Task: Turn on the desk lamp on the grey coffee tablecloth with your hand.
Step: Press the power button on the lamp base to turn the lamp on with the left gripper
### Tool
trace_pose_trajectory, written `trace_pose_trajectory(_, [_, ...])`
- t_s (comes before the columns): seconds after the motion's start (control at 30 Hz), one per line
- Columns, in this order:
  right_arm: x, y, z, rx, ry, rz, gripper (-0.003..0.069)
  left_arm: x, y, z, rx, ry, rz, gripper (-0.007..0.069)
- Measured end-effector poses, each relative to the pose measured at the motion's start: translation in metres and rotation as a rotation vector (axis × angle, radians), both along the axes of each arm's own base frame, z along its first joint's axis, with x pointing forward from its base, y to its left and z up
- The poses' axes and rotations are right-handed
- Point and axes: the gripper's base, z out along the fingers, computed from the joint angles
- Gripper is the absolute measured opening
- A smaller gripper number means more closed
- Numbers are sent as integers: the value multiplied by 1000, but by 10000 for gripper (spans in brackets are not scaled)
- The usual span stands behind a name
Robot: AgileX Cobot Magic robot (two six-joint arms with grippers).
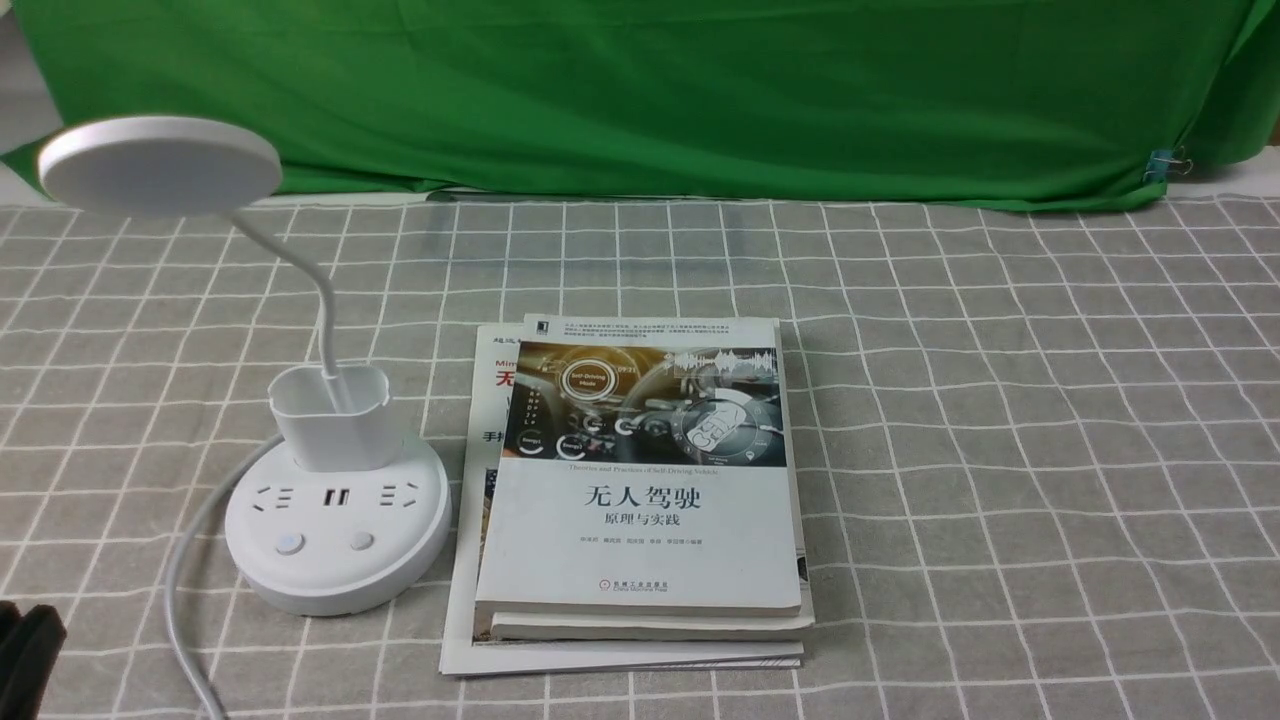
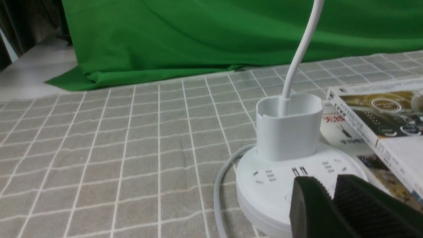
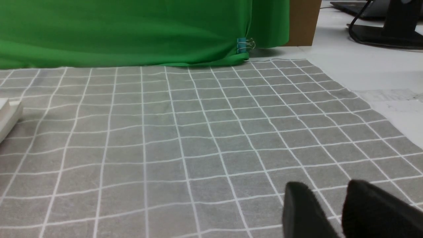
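Note:
The white desk lamp stands at the left of the grey coffee tablecloth [image 1: 1000, 420], with its round base [image 1: 335, 560], two buttons [image 1: 290, 543], cup holder [image 1: 330, 415] and disc head [image 1: 160, 165]. No light shows from the head. My left gripper [image 1: 25, 645] shows only as a black tip at the bottom left corner, short of the base. In the left wrist view the left gripper [image 2: 327, 181] is shut and empty, close in front of the base [image 2: 264, 185], hiding most of the buttons. My right gripper [image 3: 328, 188] is slightly open and empty over bare cloth.
A stack of books [image 1: 640, 480] lies right beside the lamp base. The lamp's grey cord [image 1: 190, 580] curves off the base toward the front left. A green backdrop cloth [image 1: 650, 90] hangs along the back edge.

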Motion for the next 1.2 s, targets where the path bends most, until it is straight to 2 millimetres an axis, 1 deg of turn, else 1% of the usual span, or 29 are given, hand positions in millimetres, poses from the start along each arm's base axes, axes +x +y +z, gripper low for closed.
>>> trace_pose_trajectory(0.23, [0, 0, 0, 0, 0, 0, 245, -1, 0, 22, -16, -243, 3, 94])
trace_pose_trajectory(0.4, [0, 0, 0, 0, 0, 0, 245, -1, 0, 25, -22, -277, 4, 94])
trace_pose_trajectory(0.5, [0, 0, 0, 0, 0, 0, 245, -2, 1, 29, -103, -312, 2, 94])
trace_pose_trajectory(0.53, [0, 0, 0, 0, 0, 0, 245, -3, 2, 34, -195, -362, -1, 94])
trace_pose_trajectory(0.63, [0, 0, 0, 0, 0, 0, 245, -5, 2, 38, -254, -398, -4, 94])
trace_pose_trajectory(0.7, [0, 0, 0, 0, 0, 0, 245, -4, 2, 41, -259, -378, -6, 94])
trace_pose_trajectory(0.73, [0, 0, 0, 0, 0, 0, 245, -4, 2, 54, -259, -356, -8, 94])
trace_pose_trajectory(0.77, [0, 0, 0, 0, 0, 0, 245, -4, 2, 62, -262, -348, -9, 94])
trace_pose_trajectory(0.8, [0, 0, 0, 0, 0, 0, 245, -4, 2, 64, -263, -346, -10, 94])
trace_pose_trajectory(0.83, [0, 0, 0, 0, 0, 0, 245, -2, 1, 85, -261, -312, -12, 94])
trace_pose_trajectory(0.87, [0, 0, 0, 0, 0, 0, 245, 0, 0, 95, -260, -276, -12, 94])
trace_pose_trajectory(0.93, [0, 0, 0, 0, 0, 0, 245, 6, -1, 109, -270, -177, -12, 94])
trace_pose_trajectory(0.97, [0, 0, 0, 0, 0, 0, 245, 11, -2, 111, -275, -96, -8, 94])
trace_pose_trajectory(1.0, [0, 0, 0, 0, 0, 0, 245, 14, -3, 114, -282, -54, -8, 94])
trace_pose_trajectory(1.03, [0, 0, 0, 0, 0, 0, 245, 20, -4, 114, -289, 30, -4, 94])
trace_pose_trajectory(1.07, [0, 0, 0, 0, 0, 0, 245, 27, -5, 110, -288, 126, 2, 94])
trace_pose_trajectory(1.13, [0, 0, 0, 0, 0, 0, 245, 38, -7, 99, -271, 262, 14, 94])
trace_pose_trajectory(1.2, [0, 0, 0, 0, 0, 0, 245, 46, -7, 92, -256, 336, 21, 94])
